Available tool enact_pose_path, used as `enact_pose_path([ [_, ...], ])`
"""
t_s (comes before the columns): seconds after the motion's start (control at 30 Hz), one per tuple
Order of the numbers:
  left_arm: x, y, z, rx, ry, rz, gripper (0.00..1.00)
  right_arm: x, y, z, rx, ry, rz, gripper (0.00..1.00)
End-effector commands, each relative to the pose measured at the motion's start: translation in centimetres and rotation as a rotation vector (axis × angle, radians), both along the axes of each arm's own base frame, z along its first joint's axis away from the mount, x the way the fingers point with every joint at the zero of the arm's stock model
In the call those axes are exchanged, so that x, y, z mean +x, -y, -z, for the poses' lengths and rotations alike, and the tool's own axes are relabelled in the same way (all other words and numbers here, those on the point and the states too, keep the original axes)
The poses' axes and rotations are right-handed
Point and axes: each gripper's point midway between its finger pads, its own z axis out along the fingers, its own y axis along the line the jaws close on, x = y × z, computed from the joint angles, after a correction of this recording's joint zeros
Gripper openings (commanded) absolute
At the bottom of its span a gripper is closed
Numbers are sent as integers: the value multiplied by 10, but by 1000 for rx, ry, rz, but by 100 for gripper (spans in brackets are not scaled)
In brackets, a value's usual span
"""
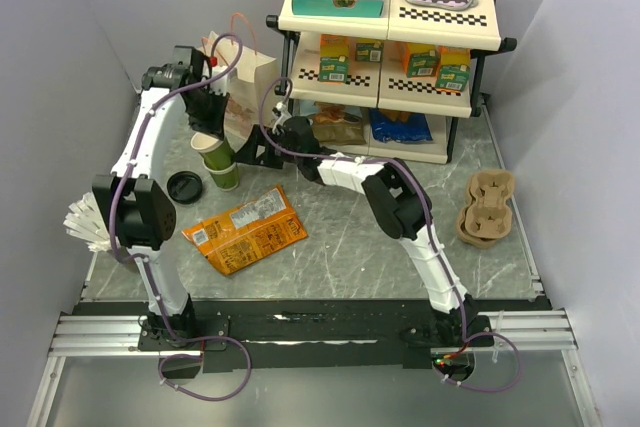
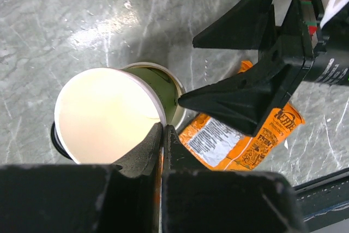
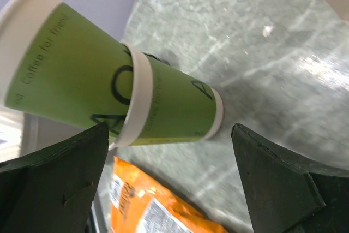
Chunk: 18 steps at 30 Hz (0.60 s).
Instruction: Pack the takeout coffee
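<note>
Left claw (image 2: 162,130) tight on rim of upper cup (image 2: 103,114)

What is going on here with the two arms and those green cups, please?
The left claw is shut on the rim of a lidless green cup, which leans, nested in a lower green cup standing on the table. The right claw stands open close to the lower green cup, gripping nothing. A black lid lies beside the cups, and the paper bag stands behind them.
</note>
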Motion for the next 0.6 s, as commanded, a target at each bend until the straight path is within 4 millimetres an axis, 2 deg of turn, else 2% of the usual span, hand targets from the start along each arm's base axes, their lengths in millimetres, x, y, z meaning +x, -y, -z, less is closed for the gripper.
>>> enact_pose_path([
  [0.0, -4, 11, -22, -17, 83, 36, 1, -2, 12, -78, 70, 203, -49, 100],
  [0.03, -5, 13, -20, -14, 77, 41, 1, -4, 13, -84, 69, 223, -55, 100],
  [0.1, -6, 13, -16, -9, 67, 42, 1, -7, 18, -82, 61, 221, -60, 100],
  [0.13, -6, 14, -16, -4, 72, 45, 1, -7, 20, -89, 67, 235, -60, 100],
  [0.2, -6, 13, -20, 13, 89, 44, 1, -11, 24, -89, 70, 243, -70, 100],
  [0.27, -2, 13, -27, 33, 122, 47, 1, -14, 27, -99, 79, 277, -84, 100],
  [0.47, 2, 11, -68, 98, 242, 60, 1, -29, 36, -130, 81, 375, -132, 100],
  [0.5, 0, 11, -75, 112, 259, 63, 1, -33, 39, -142, 83, 402, -137, 100],
  [0.57, -4, 12, -80, 120, 267, 69, 1, -37, 46, -140, 64, 398, -144, 100],
])
